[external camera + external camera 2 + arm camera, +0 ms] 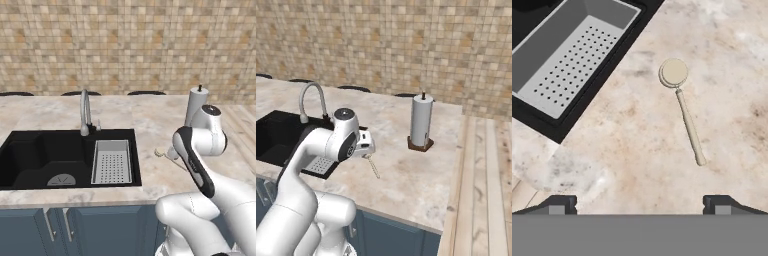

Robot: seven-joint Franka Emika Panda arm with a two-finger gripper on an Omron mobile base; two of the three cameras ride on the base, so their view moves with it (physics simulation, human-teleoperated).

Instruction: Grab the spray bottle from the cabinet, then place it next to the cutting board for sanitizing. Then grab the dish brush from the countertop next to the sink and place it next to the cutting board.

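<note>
The dish brush point(682, 107) lay flat on the countertop point(637, 145), just beside the right rim of the sink point(30, 155), its small round head pointing toward the basin and its slender handle running away from it; the left base view showed the head point(160, 152) peeping out from behind the forearm, and the right base view showed the handle point(373, 167) below the hand. Nothing touched the brush. The gripper point(639, 202) hung above the worktop with its jaws at full spread and nothing between them, the brush lying ahead of the two finger tips point(559, 204) and not yet between them; in the right base view the hand point(363, 145) sat over the brush, near it but apart. The grey insert tray point(111, 161) rested in the right part of the basin, with the curved tap point(85, 112) behind it. A white cylinder on a brown base point(421, 122) stood farther along the counter, well apart from the brush. Neither a spray bottle nor a cutting board appeared in these views, so whether the first half of the task had been completed could not be told. Judged from this layout, the work stood at the approach to the brush: grasping, carrying and setting it beside the board all remained.
</note>
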